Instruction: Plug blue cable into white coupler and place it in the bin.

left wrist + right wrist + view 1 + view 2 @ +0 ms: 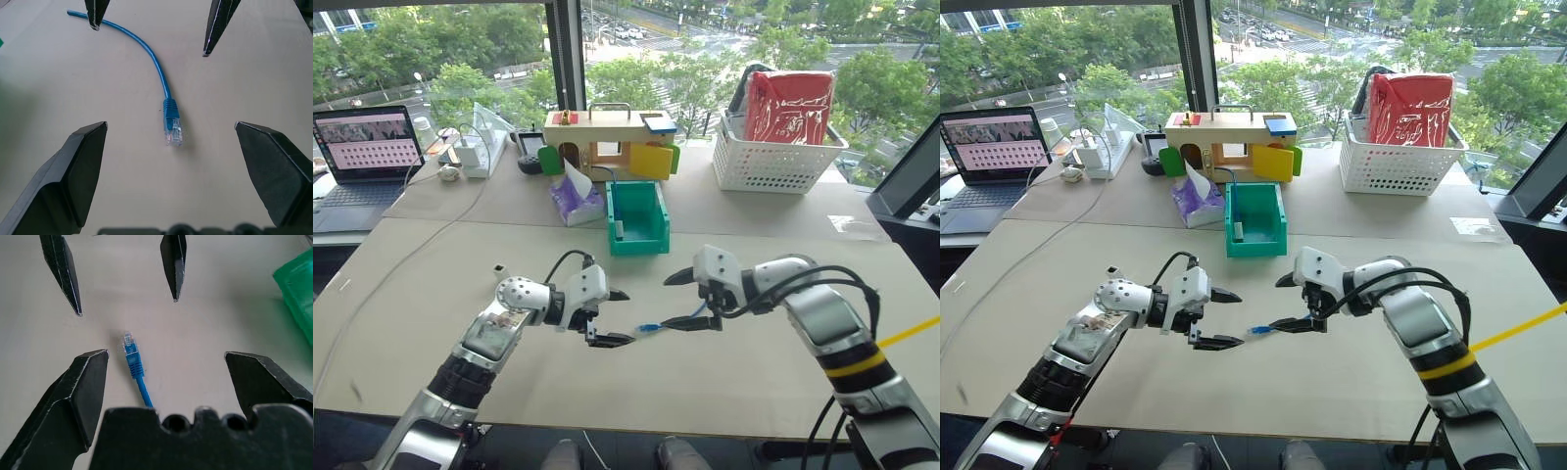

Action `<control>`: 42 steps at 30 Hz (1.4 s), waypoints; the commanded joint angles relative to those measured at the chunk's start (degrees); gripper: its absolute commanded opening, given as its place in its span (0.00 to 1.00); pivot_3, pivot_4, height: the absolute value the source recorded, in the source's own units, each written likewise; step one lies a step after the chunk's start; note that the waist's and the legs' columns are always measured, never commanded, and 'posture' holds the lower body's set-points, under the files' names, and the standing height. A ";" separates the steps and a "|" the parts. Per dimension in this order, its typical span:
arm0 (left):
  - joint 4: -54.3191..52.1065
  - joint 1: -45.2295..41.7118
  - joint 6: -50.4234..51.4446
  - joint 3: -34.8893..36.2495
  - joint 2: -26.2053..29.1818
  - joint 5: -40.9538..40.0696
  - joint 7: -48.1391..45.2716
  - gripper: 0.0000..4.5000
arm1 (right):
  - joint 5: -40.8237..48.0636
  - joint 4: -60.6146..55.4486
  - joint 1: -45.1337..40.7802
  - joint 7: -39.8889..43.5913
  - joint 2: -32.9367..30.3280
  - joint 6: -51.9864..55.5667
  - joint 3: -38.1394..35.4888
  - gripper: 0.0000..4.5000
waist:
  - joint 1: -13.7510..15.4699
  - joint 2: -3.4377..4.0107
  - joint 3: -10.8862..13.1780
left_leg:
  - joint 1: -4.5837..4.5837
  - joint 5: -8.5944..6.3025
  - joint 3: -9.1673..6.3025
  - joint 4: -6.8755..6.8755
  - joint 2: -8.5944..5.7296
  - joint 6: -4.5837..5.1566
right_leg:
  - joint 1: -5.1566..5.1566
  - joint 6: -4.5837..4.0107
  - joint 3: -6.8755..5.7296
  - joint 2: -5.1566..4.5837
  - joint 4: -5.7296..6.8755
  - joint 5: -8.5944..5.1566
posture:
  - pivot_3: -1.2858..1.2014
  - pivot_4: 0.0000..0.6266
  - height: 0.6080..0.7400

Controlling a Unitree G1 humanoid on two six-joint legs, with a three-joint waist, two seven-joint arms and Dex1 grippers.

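**Blue cable lying loose between two open grippers**

The blue cable (161, 78) is lying flat on the tabletop (724, 382), in the gap between the two grippers, which are facing each other across it. The left gripper (612, 315) is hovering with its jaws spread wide, and the right gripper (690, 299) is likewise standing wide, holding nothing. In the left wrist view the cable's clear plug is pointing toward the left jaws, while its cord is curving away and passing under one right fingertip (96, 12); whether that tip is touching it cannot be told. So the long axis is running roughly from one gripper to the other, plug end nearer the left, tail end at the right.

The bin (637, 217) is sitting farther back on the tabletop, well apart from both arms. A small white block (499, 271), possibly the white coupler, is resting beside the left forearm.

Judging from this, the left arm is looking better placed for the plug end.
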 commanded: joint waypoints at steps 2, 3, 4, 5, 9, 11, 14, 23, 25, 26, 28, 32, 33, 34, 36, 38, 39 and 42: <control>-0.82 1.24 0.64 -1.11 -2.27 1.37 3.68 1.00 | 4.79 -9.29 2.15 -5.63 -1.65 9.42 -7.95 0.99 | -0.32 0.00 0.00 | 0.02 0.00 0.00 0.02 0.00 0.00 | 0.00 0.00 0.01 0.01 0.02 0.00 | 0.52 0.24 0.95; -0.62 1.29 1.35 -1.33 -2.70 1.43 4.07 1.00 | 5.48 -10.11 2.52 -6.30 -1.66 10.56 -8.52 0.99 | -0.31 0.00 0.00 | 0.04 0.00 -0.01 0.01 0.01 0.00 | 0.01 -0.01 0.01 0.01 0.02 0.01 | 0.52 0.24 0.95; 0.94 0.84 0.60 -2.15 -3.78 1.91 4.09 1.00 | 5.34 -10.88 3.94 -6.93 -2.28 10.79 -8.87 0.99 | -0.30 0.00 0.00 | 0.08 0.00 -0.04 0.02 0.00 0.00 | 0.03 0.00 0.00 0.02 0.06 0.00 | 0.52 0.24 0.95; 2.06 0.51 -0.02 -2.70 -4.53 2.26 4.08 1.00 | 5.22 -11.44 4.95 -7.41 -2.78 10.93 -9.02 0.99 | -0.20 0.01 0.00 | 0.07 0.00 -0.04 0.02 0.00 0.00 | 0.03 0.00 0.00 0.02 0.06 0.00 | 0.52 0.24 0.95; 4.24 0.02 -2.05 -4.23 -5.92 3.94 4.27 1.00 | 7.30 -13.45 5.85 -8.79 -3.81 13.12 -10.26 0.99 | -0.24 0.00 0.00 | 0.01 0.00 -0.05 0.10 -0.02 0.00 | 0.04 0.02 -0.02 0.00 0.02 -0.01 | 0.52 0.24 0.95; 4.44 0.16 -2.77 -5.04 -5.73 5.25 4.45 1.00 | 8.16 -13.85 5.77 -9.02 -4.45 13.79 -10.66 0.99 | -0.29 0.00 0.00 | -0.01 0.00 -0.07 0.10 -0.01 0.00 | 0.01 0.02 -0.02 0.01 0.04 0.00 | 0.52 0.24 0.95; 5.38 0.30 -3.49 -5.29 -5.54 6.58 5.05 0.89 | 8.59 -13.73 5.69 -9.66 -5.53 13.97 -11.06 1.00 | -0.27 0.00 0.00 | 0.01 0.00 -0.08 0.10 -0.02 0.00 | 0.04 0.02 -0.02 0.01 0.04 -0.01 | 0.52 0.24 0.95; 6.65 0.93 -2.13 -4.68 -4.33 6.96 4.81 0.16 | 8.58 -12.95 7.80 -10.52 -7.93 12.91 -10.43 1.00 | -0.34 0.01 -0.01 | 0.03 0.00 -0.08 0.11 -0.01 0.00 | 0.08 0.07 -0.02 0.01 0.02 -0.03 | 0.52 0.24 0.95; 7.03 0.79 -2.15 -4.79 -4.93 6.93 5.07 0.02 | 8.93 -13.19 8.00 -10.93 -8.09 13.52 -10.80 1.00 | -0.33 0.01 -0.01 | 0.06 0.00 -0.08 0.11 -0.01 0.00 | 0.08 0.13 -0.02 0.01 0.03 -0.07 | 0.52 0.24 0.95; 7.15 0.71 -2.11 -4.85 -5.22 6.96 5.26 0.02 | 9.19 -13.39 8.10 -11.14 -8.12 14.02 -11.10 1.00 | -0.31 0.01 -0.01 | 0.08 0.00 -0.08 0.11 -0.01 0.00 | 0.10 0.15 -0.02 0.02 0.04 -0.08 | 0.52 0.24 0.95; 7.20 0.49 -2.43 -5.05 -5.70 7.29 5.69 0.02 | 9.98 -13.82 8.39 -11.57 -8.22 15.24 -12.00 1.00 | -0.23 0.01 -0.01 | 0.08 0.00 -0.08 0.11 -0.02 0.00 | 0.13 0.17 -0.02 0.01 0.03 -0.09 | 0.52 0.24 0.95; 9.70 -3.12 -6.73 -2.44 -10.45 6.81 10.37 0.02 | 23.09 -15.58 8.86 -17.82 -3.93 36.16 -27.91 1.00 | 0.42 0.00 -0.01 | -0.02 0.00 -0.14 0.19 -0.05 0.00 | 0.14 0.11 -0.04 -0.01 0.02 -0.04 | 0.52 0.24 0.95; 10.53 -3.70 -8.25 -1.86 -11.55 6.91 11.79 0.02 | 24.69 -16.60 10.32 -19.01 -3.39 39.89 -29.83 1.00 | 0.63 0.00 -0.01 | -0.13 0.00 -0.20 0.25 -0.06 0.01 | 0.13 0.04 -0.07 -0.01 0.00 0.02 | 0.52 0.24 0.95; 11.26 -4.30 -9.43 -1.21 -13.04 6.68 13.28 0.02 | 26.59 -18.82 13.58 -19.94 -2.27 43.62 -31.51 1.00 | 0.92 0.00 -0.01 | -0.20 -0.01 -0.23 0.33 -0.07 0.01 | 0.09 0.05 -0.09 -0.01 0.00 0.03 | 0.52 0.24 0.95; 11.59 -5.07 -9.86 0.32 -16.18 5.43 16.18 0.02 | 29.81 -22.68 18.26 -24.96 5.96 53.43 -37.78 1.00 | 1.44 -0.14 -0.10 | -0.22 -0.09 -0.31 0.34 -0.07 0.15 | 0.15 0.05 -0.17 0.00 -0.06 0.02 | 0.52 0.24 0.95; 10.84 -4.95 -9.60 1.12 -17.92 4.54 17.20 0.02 | 30.81 -24.87 18.34 -30.45 16.82 60.94 -44.78 1.00 | 1.26 -0.10 -0.14 | -0.22 -0.21 -0.43 0.34 -0.04 0.35 | 0.18 0.01 -0.23 0.06 -0.05 0.01 | 0.52 0.24 0.95; 10.27 -4.70 -9.43 1.33 -18.48 4.24 17.33 0.02 | 31.08 -25.69 18.20 -33.01 21.60 62.82 -47.31 1.00 | 0.86 0.07 -0.15 | -0.25 -0.22 -0.41 0.34 -0.06 0.38 | 0.10 0.00 -0.17 0.06 -0.02 0.02 | 0.52 0.24 0.95; 7.89 -3.51 -8.51 1.30 -19.84 3.54 17.79 0.02 | 31.99 -28.25 18.92 -40.60 34.29 64.10 -51.88 1.00 | 0.61 0.35 -0.13 | -0.23 -0.21 -0.40 0.37 -0.19 0.35 | 0.02 0.02 -0.09 0.00 0.22 0.01 | 0.52 0.24 0.95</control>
